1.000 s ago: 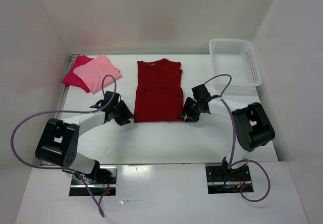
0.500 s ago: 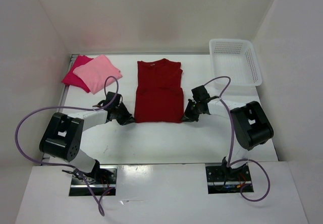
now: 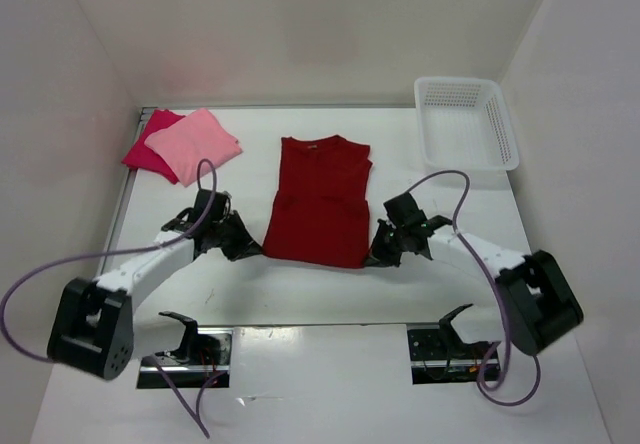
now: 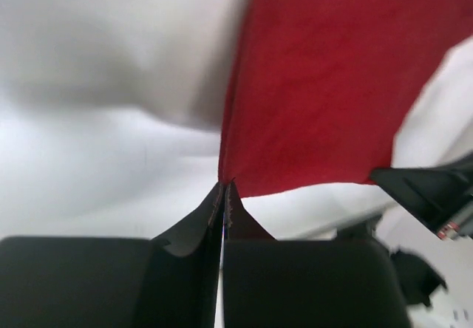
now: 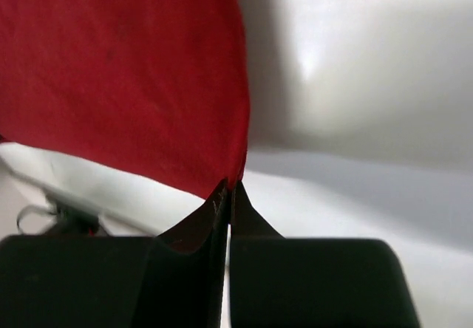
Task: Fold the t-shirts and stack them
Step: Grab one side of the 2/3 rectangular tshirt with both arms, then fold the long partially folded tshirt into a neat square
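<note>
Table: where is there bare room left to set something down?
Bare strips lie between the pink shirts and the red shirt, between the red shirt and the basket, and along the near edge of the table. Crowded: the red shirt's near corners, where the left claw and right claw pinch it.

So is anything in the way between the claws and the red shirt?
No, nothing visible. The left claw and the right claw are each shut right on a near corner of the red shirt. Nothing lies between it and the pink shirts either.
</note>
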Robot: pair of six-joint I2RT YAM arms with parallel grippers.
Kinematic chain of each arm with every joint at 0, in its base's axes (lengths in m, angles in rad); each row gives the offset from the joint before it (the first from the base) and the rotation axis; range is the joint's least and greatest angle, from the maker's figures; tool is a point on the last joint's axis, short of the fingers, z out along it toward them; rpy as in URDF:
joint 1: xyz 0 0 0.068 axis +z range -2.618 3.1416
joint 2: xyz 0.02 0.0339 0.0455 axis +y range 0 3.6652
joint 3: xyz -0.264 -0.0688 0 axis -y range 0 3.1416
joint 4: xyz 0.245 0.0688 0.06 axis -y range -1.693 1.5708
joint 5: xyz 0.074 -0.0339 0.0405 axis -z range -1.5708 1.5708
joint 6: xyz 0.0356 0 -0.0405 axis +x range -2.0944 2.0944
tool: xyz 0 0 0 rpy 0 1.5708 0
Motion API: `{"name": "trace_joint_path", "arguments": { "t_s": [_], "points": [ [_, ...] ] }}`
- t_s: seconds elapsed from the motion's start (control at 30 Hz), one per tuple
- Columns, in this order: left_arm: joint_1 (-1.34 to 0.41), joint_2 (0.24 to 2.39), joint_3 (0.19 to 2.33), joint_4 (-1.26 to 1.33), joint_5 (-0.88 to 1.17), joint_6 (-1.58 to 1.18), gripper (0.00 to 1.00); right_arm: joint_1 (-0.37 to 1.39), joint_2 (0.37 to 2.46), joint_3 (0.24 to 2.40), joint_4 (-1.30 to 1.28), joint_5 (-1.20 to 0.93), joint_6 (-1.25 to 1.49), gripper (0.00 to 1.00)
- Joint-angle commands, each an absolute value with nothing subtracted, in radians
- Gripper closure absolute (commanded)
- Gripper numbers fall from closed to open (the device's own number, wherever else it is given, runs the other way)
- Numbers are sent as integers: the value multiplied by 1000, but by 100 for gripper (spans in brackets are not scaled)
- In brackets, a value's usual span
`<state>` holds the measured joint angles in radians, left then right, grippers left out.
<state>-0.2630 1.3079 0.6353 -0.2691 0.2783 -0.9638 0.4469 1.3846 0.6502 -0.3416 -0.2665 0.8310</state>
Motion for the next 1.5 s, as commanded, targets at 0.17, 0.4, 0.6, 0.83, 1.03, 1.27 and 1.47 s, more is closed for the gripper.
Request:
{"name": "trace_joint_path", "arguments": {
  "t_s": [0.17, 0.4, 0.6, 0.83, 1.03, 1.27, 1.47],
  "points": [
    [-275, 896, 684, -687, 368, -1000, 100, 500, 1025, 692, -681, -305, 945, 100],
    [-221, 1255, 1021, -427, 361, -1009, 100, 295, 1346, 1099, -649, -327, 701, 100],
    [-147, 1530, 1203, -333, 250, -954, 100, 223, 1742, 1457, -572, -359, 618, 100],
    [-117, 1784, 1368, -247, 123, -908, 100, 213, 2060, 1750, -546, -328, 598, 100],
    [-104, 1939, 1483, -206, 103, -928, 99, 213, 2258, 1998, -544, -328, 617, 96],
    [-104, 1917, 1509, -103, 129, -937, 67, 213, 2319, 2145, -586, -325, 617, 90],
    [-104, 1882, 1523, -98, 120, -952, 41, 213, 2304, 2180, -615, -316, 626, 66]
  ]
}}
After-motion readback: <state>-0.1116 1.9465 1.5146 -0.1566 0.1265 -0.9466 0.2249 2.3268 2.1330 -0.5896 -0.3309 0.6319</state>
